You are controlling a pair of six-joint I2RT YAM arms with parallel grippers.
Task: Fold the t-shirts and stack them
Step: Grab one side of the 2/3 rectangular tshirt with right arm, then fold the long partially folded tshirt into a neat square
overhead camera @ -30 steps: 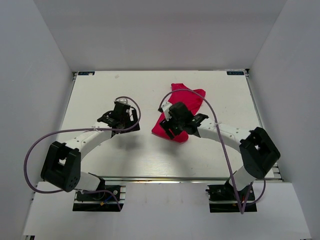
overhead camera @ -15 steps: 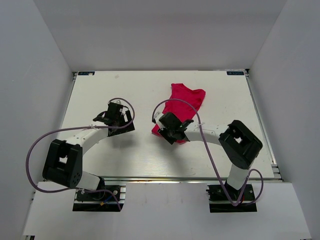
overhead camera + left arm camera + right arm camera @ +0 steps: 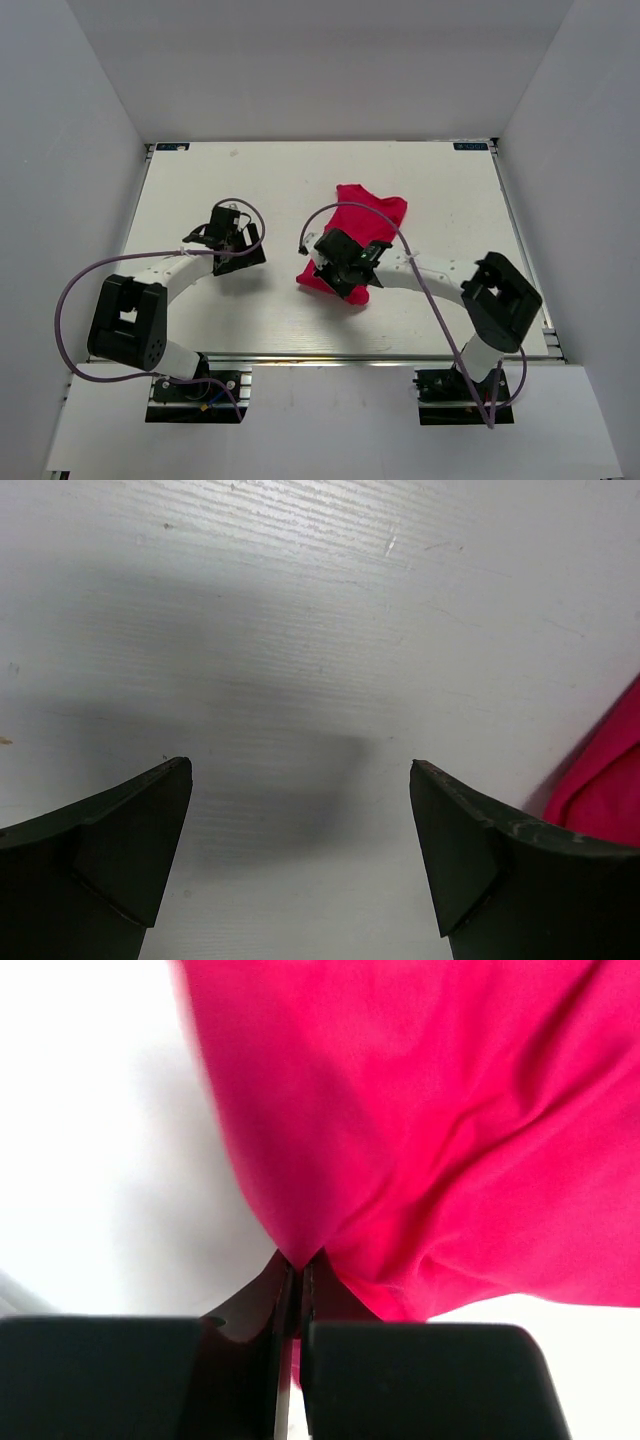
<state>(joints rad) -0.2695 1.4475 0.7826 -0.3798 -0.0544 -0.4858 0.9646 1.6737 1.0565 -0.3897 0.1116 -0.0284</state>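
Evidently little is done: the t-shirt [image 3: 370, 212] lies crumpled and unfolded, right of centre on the counter [image 3: 250, 180]. The right jaws pinch its near-left edge. The left jaws stand wide and empty nearby.

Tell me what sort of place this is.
Probably a robot test cell: a white tabletop boxed in by plain white wall panels, two cabled robot arms bolted at its near edge, one crimson-pink cloth t-shirt.
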